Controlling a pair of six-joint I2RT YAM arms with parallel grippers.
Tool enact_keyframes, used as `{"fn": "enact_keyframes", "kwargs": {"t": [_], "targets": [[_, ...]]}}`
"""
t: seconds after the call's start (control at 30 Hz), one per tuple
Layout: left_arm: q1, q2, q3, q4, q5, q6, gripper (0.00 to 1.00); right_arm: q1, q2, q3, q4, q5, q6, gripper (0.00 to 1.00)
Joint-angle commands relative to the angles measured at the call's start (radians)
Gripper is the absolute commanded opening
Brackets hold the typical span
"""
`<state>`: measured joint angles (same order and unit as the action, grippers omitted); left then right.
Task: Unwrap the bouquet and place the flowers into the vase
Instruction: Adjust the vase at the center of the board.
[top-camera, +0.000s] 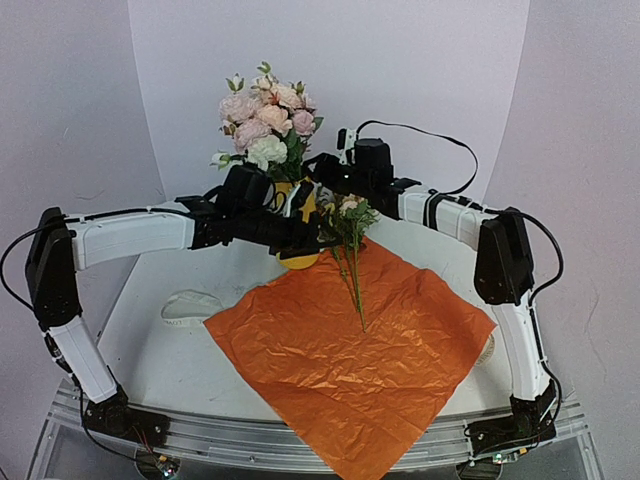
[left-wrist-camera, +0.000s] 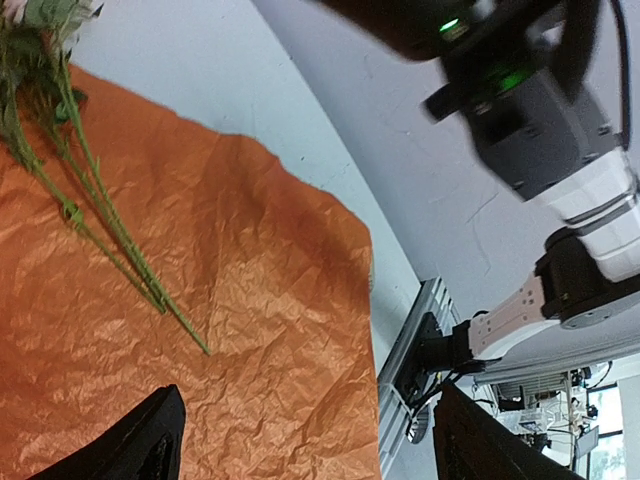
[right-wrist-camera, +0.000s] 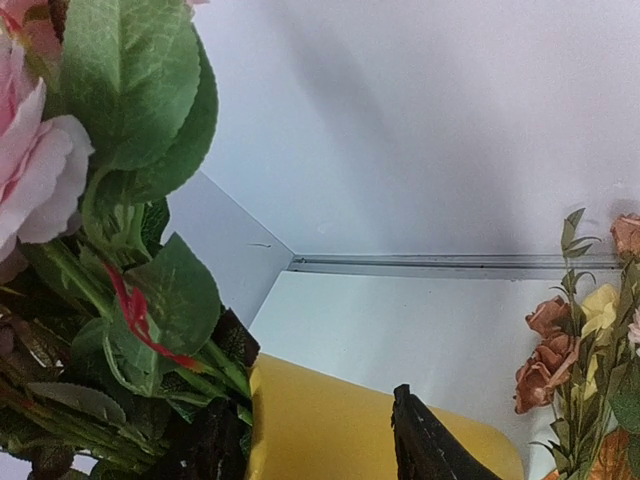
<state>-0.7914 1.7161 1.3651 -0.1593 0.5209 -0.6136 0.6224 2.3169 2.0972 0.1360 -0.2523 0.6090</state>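
The crinkled orange paper (top-camera: 350, 350) is lying spread open on the table (top-camera: 170, 350), one corner pointing toward the near edge and the opposite corner toward the far wall. The flowers (top-camera: 349, 215) are sitting out of it, bare of any wrapping. Their small peach, rust and yellow blooms are showing at the paper's far corner, and their thin green stems are running back toward the near side, ending around the middle of the sheet. Whether they are lying flat or leaning cannot be told.

The yellow vase (top-camera: 298, 262) is standing just left of the blooms, at the paper's far-left edge. It is partly hidden by the left arm, which is reaching across in front of it. The big white and pink rose bunch (top-camera: 265, 115) is rising out of the vase. A pale ribbon (top-camera: 187, 305) is lying on the table to the left of the paper.

The left gripper (left-wrist-camera: 315, 440) is hanging over the paper with its fingers spread wide and nothing between them; the stem ends are lying beyond its tips.

The right gripper (right-wrist-camera: 315, 450) is reaching in from the right beside the rose leaves. Its two dark fingers are standing apart with the vase's yellow body showing between and behind them. Whether they are pressing on the vase cannot be told.
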Motion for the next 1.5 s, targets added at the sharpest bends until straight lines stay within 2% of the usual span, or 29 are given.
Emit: {"fn": "enact_keyframes", "kwargs": {"t": [0.0,0.4,0.6,0.87,1.0,1.17,1.47], "targets": [[-0.002,0.01,0.143,-0.054,0.036,0.026,0.87,-0.006,0.038,0.033,-0.056,0.01,-0.023,0.53],[0.015,-0.013,0.354,-0.095,0.012,0.028,0.87,-0.005,0.047,0.053,-0.056,-0.009,-0.023,0.53],[0.044,0.05,0.507,-0.097,0.016,0.012,0.87,-0.003,0.045,0.055,-0.056,-0.013,-0.025,0.53],[0.049,0.1,0.616,-0.096,0.014,-0.026,0.87,-0.003,0.049,0.055,-0.056,-0.017,-0.028,0.53],[0.059,0.115,0.638,-0.095,0.016,-0.041,0.86,-0.003,0.029,0.034,-0.051,-0.022,-0.045,0.57],[0.061,0.111,0.625,-0.094,0.01,-0.05,0.86,-0.003,-0.063,-0.074,-0.004,0.006,-0.09,0.6],[0.061,0.103,0.616,-0.091,0.009,-0.053,0.86,-0.003,-0.155,-0.14,0.055,0.036,-0.159,0.74]]}}
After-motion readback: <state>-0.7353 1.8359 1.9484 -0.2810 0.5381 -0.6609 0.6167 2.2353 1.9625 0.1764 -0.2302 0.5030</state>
